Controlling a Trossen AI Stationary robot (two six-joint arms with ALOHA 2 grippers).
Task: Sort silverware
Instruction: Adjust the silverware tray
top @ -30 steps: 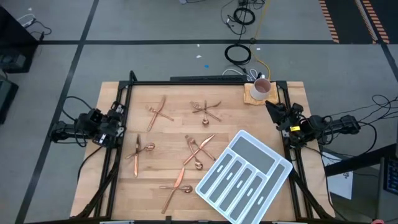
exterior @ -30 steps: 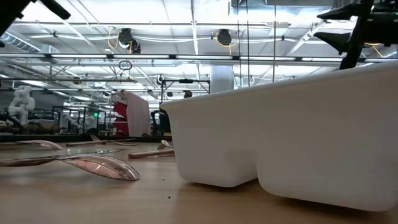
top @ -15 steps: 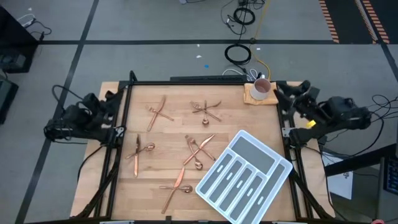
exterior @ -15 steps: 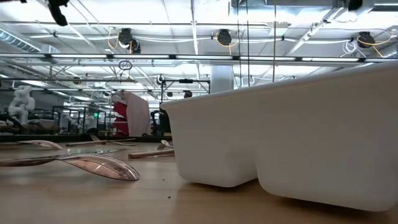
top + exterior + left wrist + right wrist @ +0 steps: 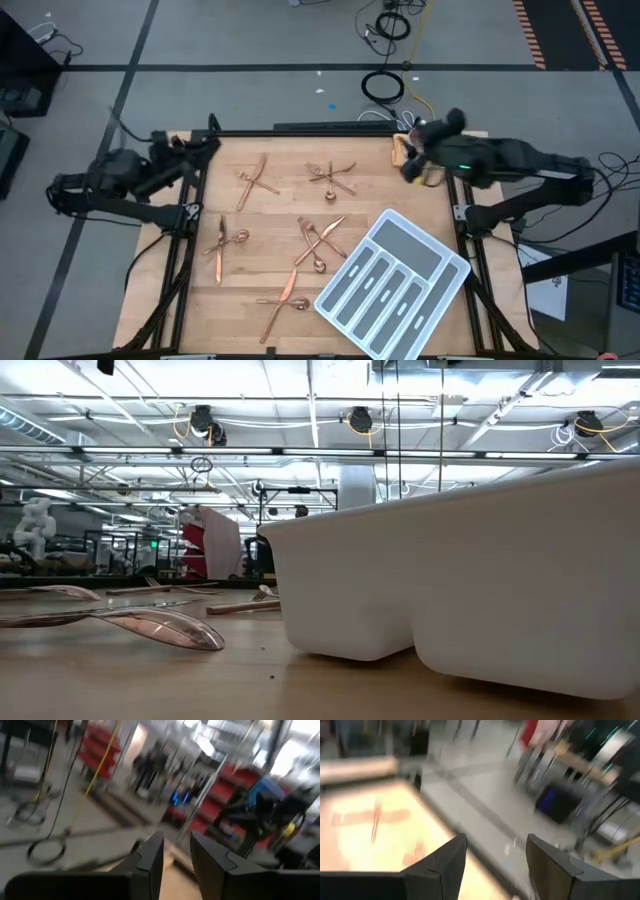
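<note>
No brand, label or legible writing shows anywhere; the far room in the low view is too small for its signs to be read. Seen from above, the silverware (image 5: 300, 240) lies in loose crossed clusters over the wooden table (image 5: 280, 210): one at about 11 o'clock, one at 12, one at 9, one near the centre and one at 6; single pieces are too slim to tell fork from spoon. The white divided tray (image 5: 392, 283) sits tilted at about 4 o'clock, no silverware visible in its compartments. The left gripper (image 5: 200, 146) hangs at the table's edge near 10 o'clock, its fingers (image 5: 150, 862) a narrow gap apart with nothing between them. The right gripper (image 5: 412, 165) is at about 1 o'clock, above the white mug and partly hiding it; its fingers (image 5: 445, 865) stand well apart and empty. Both wrist views are smeared; the low view is half filled by the tray wall (image 5: 480, 590), with one spoon (image 5: 150, 625) lying in front.
</note>
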